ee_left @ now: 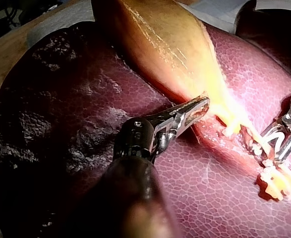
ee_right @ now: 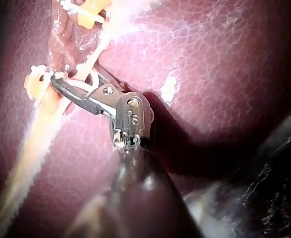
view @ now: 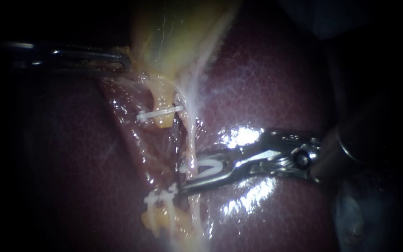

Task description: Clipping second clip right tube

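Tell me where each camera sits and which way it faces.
Endoscope view: close over the liver, facing the tubes; left instrument enters from the left, right instrument from the right.
Left wrist view: on the left arm, looking along its own shaft to the gallbladder.
Right wrist view: on the right arm, looking along its own shaft to the clip in its jaws.
All three views show that clip.

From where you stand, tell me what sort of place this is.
Probably a surgical practice bench: liver and gallbladder lie bare on a wooden top, the left instrument holds the gallbladder, the right instrument carries a clip.
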`<state>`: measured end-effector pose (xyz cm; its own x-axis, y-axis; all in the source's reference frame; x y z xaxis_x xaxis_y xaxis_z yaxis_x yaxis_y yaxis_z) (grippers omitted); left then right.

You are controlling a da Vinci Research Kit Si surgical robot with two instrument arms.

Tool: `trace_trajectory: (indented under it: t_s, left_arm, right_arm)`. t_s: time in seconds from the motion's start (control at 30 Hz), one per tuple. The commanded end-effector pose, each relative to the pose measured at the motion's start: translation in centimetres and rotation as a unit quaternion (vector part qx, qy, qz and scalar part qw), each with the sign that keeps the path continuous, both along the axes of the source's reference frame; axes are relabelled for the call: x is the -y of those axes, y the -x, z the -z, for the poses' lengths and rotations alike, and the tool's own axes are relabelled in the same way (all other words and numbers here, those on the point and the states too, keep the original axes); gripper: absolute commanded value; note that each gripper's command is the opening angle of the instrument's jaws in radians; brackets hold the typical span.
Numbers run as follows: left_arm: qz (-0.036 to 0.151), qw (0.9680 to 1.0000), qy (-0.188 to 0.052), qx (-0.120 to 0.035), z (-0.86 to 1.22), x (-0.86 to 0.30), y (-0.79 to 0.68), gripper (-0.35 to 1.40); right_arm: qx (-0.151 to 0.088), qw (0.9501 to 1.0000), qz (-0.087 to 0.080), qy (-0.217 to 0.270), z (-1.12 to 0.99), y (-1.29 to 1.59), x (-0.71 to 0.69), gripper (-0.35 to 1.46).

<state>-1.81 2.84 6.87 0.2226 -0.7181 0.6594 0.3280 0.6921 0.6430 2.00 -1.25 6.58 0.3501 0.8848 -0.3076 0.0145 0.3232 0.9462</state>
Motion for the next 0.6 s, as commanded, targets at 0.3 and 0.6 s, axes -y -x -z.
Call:
trace_trajectory:
  t_s: [0.3,0.6]
  left_arm:
    - [0.0,1.0,0.0,0.0,0.01,0.0,-0.01,-0.35]
    - [0.0,1.0,0.0,0.0,0.02,0.01,0.0,-0.35]
  right_arm:
    - [-0.064,0.9966,-0.004,-0.052,0.16,-0.03,-0.01,0.47]
    - [-0.105,0.9922,-0.006,-0.067,0.59,-0.08,-0.01,0.46]
